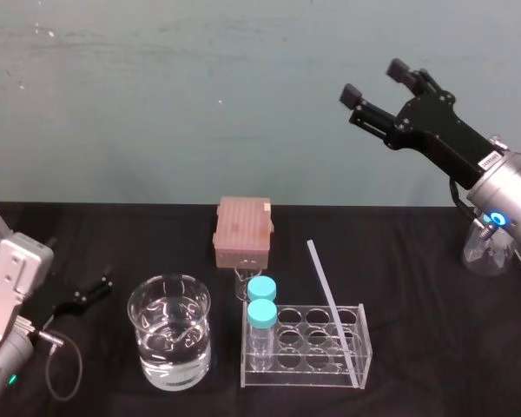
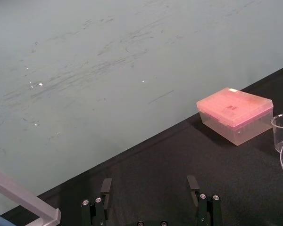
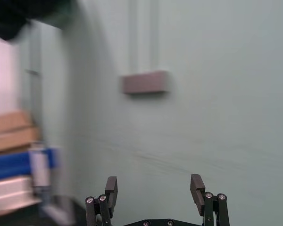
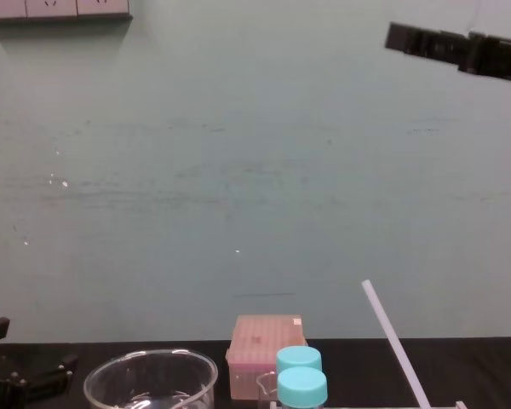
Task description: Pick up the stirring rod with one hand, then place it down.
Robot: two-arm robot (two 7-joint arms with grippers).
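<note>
On the desk (image 1: 417, 252), the stirring rod (image 1: 334, 308) leans in a clear tube rack (image 1: 308, 347), while the right gripper (image 1: 375, 80) hangs high, jaws released, seemingly poised to descend; the left gripper (image 1: 94, 291) sits parked low, jaws released.

The clear acrylic tube rack (image 1: 306, 346) stands on the black table (image 1: 425, 347). A long, thin translucent-white stirring rod (image 1: 333, 304) leans in the right end of the rack, with open air all around its upper part. Right of the rack the table is bare up to a small clear glass flask (image 1: 486, 252), so this side is free to pass.

Two teal-capped clear bottles (image 1: 261, 301) fill the left end of the rack, and a round glass beaker of water (image 1: 169, 332) stands just left of it; both block this side. Behind the rack, a pink plastic box (image 1: 242, 231) and a small glass beaker (image 1: 243, 282) narrow the way.

The black two-finger right gripper (image 1: 375, 81) hangs high above the rack, behind it, with its fingers apart.
</note>
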